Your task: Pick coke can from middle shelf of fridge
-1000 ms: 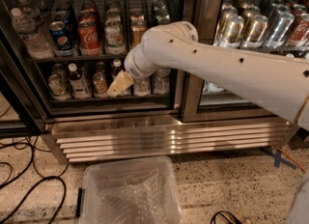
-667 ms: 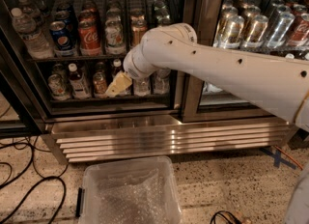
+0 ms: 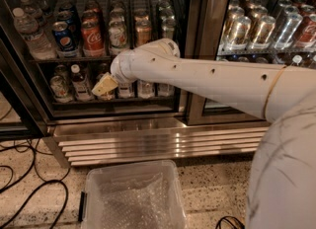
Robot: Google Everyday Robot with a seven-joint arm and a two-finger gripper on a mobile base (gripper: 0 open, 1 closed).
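Note:
The coke can (image 3: 92,38), red with white script, stands on the middle shelf (image 3: 143,55) of the fridge (image 3: 123,141). A blue Pepsi can (image 3: 64,36) stands to its left and a tan-and-silver can (image 3: 117,34) to its right. My gripper (image 3: 104,85) is at the end of the white arm (image 3: 197,77). It sits in front of the lower rack of small bottles, below and slightly right of the coke can, apart from it.
A water bottle (image 3: 30,34) stands at the shelf's left end. A second cooler (image 3: 256,30) with silver cans is on the right. A clear plastic bin (image 3: 133,198) sits on the floor below the arm. Black cables (image 3: 24,183) lie on the floor at left.
The gripper has moved a little to the left along the lower rack. The cans have not moved.

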